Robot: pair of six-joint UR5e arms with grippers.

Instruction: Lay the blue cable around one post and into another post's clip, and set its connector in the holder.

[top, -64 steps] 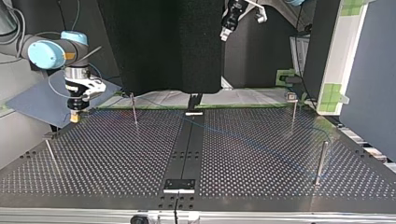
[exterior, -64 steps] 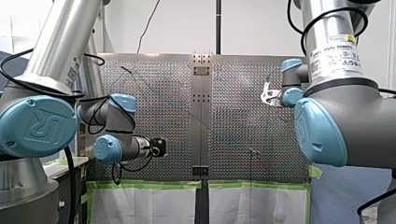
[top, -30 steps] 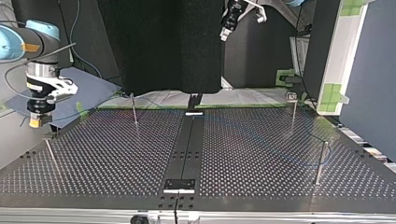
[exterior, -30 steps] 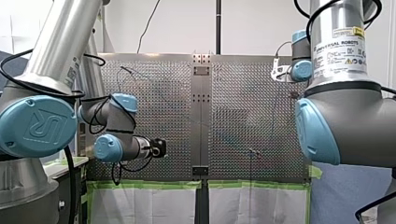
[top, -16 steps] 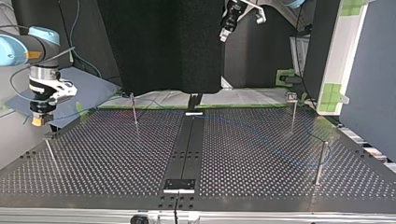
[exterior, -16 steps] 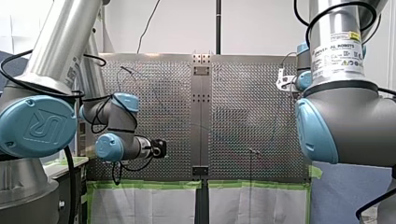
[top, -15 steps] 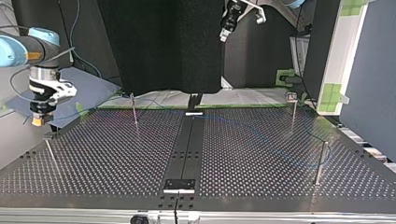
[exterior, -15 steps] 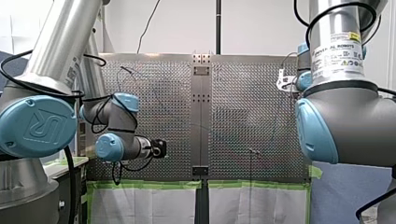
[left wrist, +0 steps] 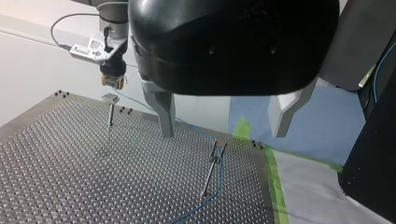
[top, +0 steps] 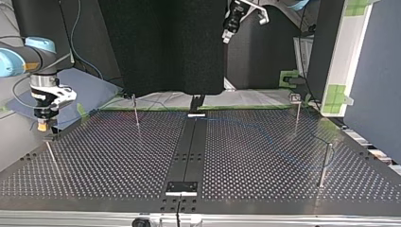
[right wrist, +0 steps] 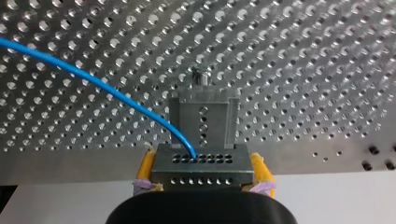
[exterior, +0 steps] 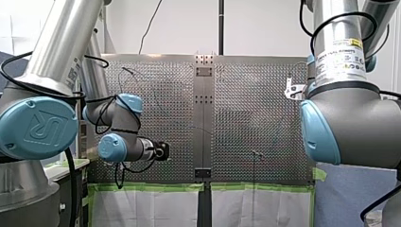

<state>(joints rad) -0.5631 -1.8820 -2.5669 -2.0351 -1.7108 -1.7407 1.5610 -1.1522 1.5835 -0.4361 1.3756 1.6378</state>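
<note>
My right gripper [right wrist: 201, 157] had its fingers clamped on the metal connector [right wrist: 201, 169], the yellow pads [right wrist: 145, 169] pressed against its two ends. The blue cable [right wrist: 107, 88] left the connector's perforated face and curved away over the worktop [right wrist: 303, 70]. Just ahead of the connector stood the holder [right wrist: 203, 116], close to it but not yet holding it. In the top view, two seconds earlier, this gripper [top: 42, 125] had been further toward the view's middle, over the worktop's far edge. It then swung out to the view's left and rose. Over the last second it came lower and back a little, so that it hung just above the holder [top: 47, 137] at the worktop's left corner. The cable [top: 257, 127], which had run nearly straight across the worktop at first, now lay in a loose curve toward the post [top: 324, 163] at the view's right. From the left wrist view it also passed close by a nearer clip post [left wrist: 212, 163], though I could not tell whether it sat in the clip. My left gripper [left wrist: 223, 135] was raised well above the worktop, its fingers [left wrist: 161, 109] apart with nothing between them. It had hardly shifted across these frames.
</note>
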